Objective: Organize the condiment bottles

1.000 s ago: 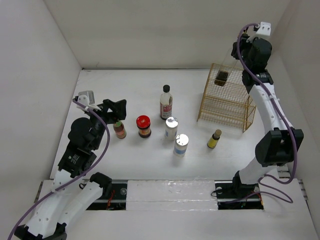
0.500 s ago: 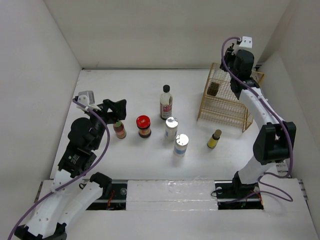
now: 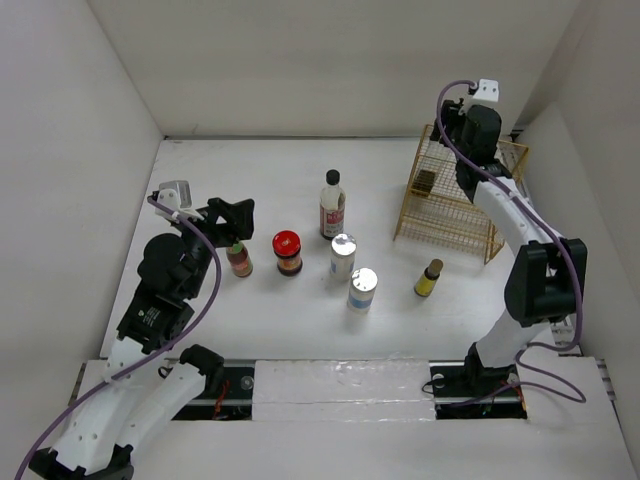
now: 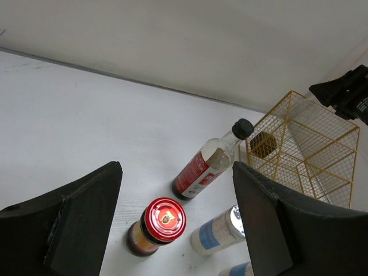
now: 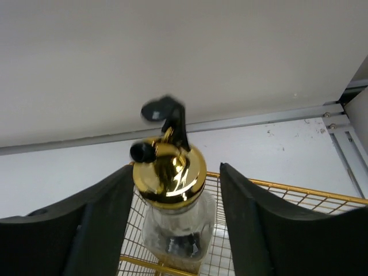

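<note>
The gold-spouted clear bottle (image 5: 172, 190) with dark liquid stands on the mesh of the gold wire basket (image 3: 470, 225), at its left end (image 3: 425, 182). My right gripper (image 5: 177, 172) straddles its gold lid with the jaws apart and a gap at the right finger. My left gripper (image 3: 232, 222) is open and empty above the red-labelled bottle (image 3: 239, 260). On the table stand the red-lidded jar (image 3: 287, 252), the black-capped sauce bottle (image 3: 332, 205), two silver-topped cylinders (image 3: 343, 256) (image 3: 362, 289) and the small yellow bottle (image 3: 429, 278).
White walls close in the table at the back and on both sides. The basket stands at the back right against the right wall. The left wrist view shows the jar (image 4: 164, 221), the sauce bottle (image 4: 210, 167) and the basket (image 4: 299, 149).
My right arm has swung left and down over the basket, and the gold-spouted bottle has moved left and lower with it. The left arm and the table bottles have not moved.
</note>
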Robot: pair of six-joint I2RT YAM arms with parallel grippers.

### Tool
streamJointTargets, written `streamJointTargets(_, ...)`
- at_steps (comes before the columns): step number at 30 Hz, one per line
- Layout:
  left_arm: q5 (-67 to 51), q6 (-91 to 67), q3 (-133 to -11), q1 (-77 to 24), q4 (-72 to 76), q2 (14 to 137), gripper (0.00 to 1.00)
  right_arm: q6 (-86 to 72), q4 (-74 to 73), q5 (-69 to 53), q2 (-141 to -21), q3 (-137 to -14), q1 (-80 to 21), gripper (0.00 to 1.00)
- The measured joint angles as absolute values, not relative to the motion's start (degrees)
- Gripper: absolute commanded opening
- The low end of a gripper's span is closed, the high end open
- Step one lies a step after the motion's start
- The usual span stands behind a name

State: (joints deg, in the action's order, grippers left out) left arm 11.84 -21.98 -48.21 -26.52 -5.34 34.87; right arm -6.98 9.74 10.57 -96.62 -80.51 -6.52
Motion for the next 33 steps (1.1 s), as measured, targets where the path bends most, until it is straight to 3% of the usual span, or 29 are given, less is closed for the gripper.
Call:
streamJointTargets(6,11.8,-22.2,-48.2,-26.5,-5.3,35.1,0.74,-6.8,9.8,10.5,-93.8,-80.6,-6.9,0.79)
streamJointTargets(10,11.7,-22.2,-48.2,-26.5,-5.3,35.5,0.74,-6.4,9.7,10.0,-89.8,-80.9,-7.1,0.77)
streamJointTargets(11,11.7,-22.2,-48.2,-26.5,-5.3,35.5,0.74,-6.2,9.7,9.7,-88.6,-80.9,-7.2,0.72)
streamJointTargets(13,11.7,-22.2,-48.2,-26.5,-5.3,35.5,0.74,-5.7,9.8,8.2,-86.5,-80.9,-7.9,0.36)
streamJointTargets(15,11.7,-22.3,-48.2,-26.5,-5.3,35.5,0.74,-5.2,10.0,6.1,-84.9,-80.8,-9.2,0.12)
streamJointTargets(17,11.7,-22.4,-48.2,-26.5,-5.3,35.5,0.74,-5.0,10.4,2.4,-84.0,-80.8,-11.3,0.1)
streamJointTargets(18,11.6,-22.4,-48.2,-26.5,-5.3,35.5,0.74,-4.8,10.6,0.2,-83.9,-80.8,-12.6,0.15)
streamJointTargets(20,11.6,-22.4,-48.2,-26.5,-5.3,35.5,0.74,-4.5,10.6,-5.1,-84.6,-80.7,-15.5,0.47)
streamJointTargets(23,11.6,-22.4,-48.2,-26.5,-5.3,35.5,0.74,-3.0,10.4,-13.0,-87.3,-80.5,-19.9,0.79)
streamJointTargets(33,11.6,-22.4,-48.2,-26.5,-5.3,35.5,0.74,3.1,4.1,-27.7,-93.6,-75.1,-28.5,0.88)
